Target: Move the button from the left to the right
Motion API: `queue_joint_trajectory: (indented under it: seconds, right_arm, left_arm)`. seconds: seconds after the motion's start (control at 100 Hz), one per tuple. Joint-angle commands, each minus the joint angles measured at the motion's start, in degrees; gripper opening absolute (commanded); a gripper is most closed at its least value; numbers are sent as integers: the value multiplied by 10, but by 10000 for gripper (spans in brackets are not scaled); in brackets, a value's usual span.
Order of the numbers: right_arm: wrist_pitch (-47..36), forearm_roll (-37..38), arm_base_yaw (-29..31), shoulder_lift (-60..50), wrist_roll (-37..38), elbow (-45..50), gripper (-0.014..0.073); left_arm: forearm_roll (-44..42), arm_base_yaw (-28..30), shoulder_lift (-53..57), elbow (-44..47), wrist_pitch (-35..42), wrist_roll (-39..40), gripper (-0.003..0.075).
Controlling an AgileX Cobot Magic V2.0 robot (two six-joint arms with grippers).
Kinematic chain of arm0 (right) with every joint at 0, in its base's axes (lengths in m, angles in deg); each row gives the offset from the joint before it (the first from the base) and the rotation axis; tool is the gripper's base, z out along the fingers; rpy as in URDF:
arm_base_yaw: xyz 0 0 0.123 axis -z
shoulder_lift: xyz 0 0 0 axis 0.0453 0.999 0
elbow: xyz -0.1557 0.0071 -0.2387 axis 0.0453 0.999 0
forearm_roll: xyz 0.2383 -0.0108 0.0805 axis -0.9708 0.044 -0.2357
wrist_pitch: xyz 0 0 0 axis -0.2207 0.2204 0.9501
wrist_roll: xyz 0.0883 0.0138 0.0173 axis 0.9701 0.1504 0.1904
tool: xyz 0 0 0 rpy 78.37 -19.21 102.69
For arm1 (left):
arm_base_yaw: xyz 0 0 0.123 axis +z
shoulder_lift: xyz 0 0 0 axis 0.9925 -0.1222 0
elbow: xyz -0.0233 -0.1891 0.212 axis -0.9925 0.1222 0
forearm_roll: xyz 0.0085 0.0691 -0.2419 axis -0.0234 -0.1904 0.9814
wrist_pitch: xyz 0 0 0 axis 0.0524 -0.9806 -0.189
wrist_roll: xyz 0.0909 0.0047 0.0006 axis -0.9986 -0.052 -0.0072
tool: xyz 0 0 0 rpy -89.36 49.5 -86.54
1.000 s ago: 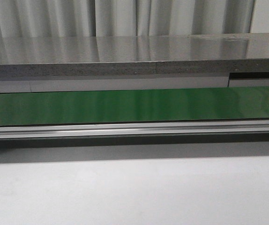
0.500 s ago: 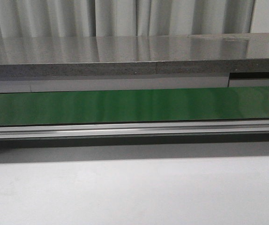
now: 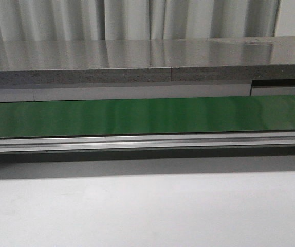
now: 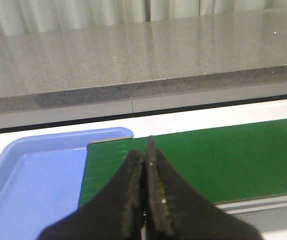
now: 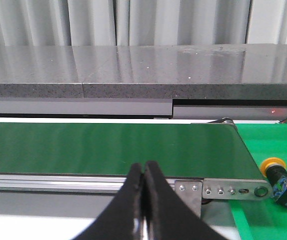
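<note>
The button (image 5: 280, 182), with a yellow-orange round cap on a black body, lies on its side on a bright green surface (image 5: 263, 220) past the conveyor's end; it shows only in the right wrist view. My right gripper (image 5: 144, 166) is shut and empty, over the conveyor's near rail, well apart from the button. My left gripper (image 4: 145, 156) is shut and empty over the other end of the green belt (image 4: 208, 160), beside a blue tray (image 4: 28, 175). Neither gripper shows in the front view.
The green conveyor belt (image 3: 147, 116) runs across the front view with an aluminium rail (image 3: 147, 142) along its near side. A grey stone-like counter (image 3: 147, 64) stands behind it. A metal bracket (image 5: 223, 189) ends the rail near the button. The white table (image 3: 147, 211) lies in front.
</note>
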Motion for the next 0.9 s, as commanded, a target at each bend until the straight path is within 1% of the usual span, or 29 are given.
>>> queue_joint_trajectory:
  seconds: [0.0,0.04,0.17,0.24,0.44,0.54,0.63,0.89]
  right_arm:
    - [-41,6,-1,-9,0,-10,-108]
    - [-41,6,-1,-9,0,-10,-108]
    - [-41,6,-1,-9,0,-10,-108]
    - [-41,6,-1,-9,0,-10,-108]
    - [-41,6,-1,-9,0,-10,-108]
    - [-41,6,-1,-9,0,-10,-108]
    - [-41,6,-1,-9,0,-10,-108]
    - [-41,6,-1,-9,0,-10,-108]
  left_arm:
    - [-3,-5,13,-12,56,7,-19]
    - [-20,-5,23,-10,56,27,-19]
    - [-132,-5,70,14,56,129,-19]
    - [-156,-5,99,33,56,157,-19]
    - [-158,-2,184,91,56,159,-19]
    - [-185,8,227,118,56,211,-19]
    - [-190,19,258,139,56,226,-19]
    - [-189,23,259,177,62,226,-19]
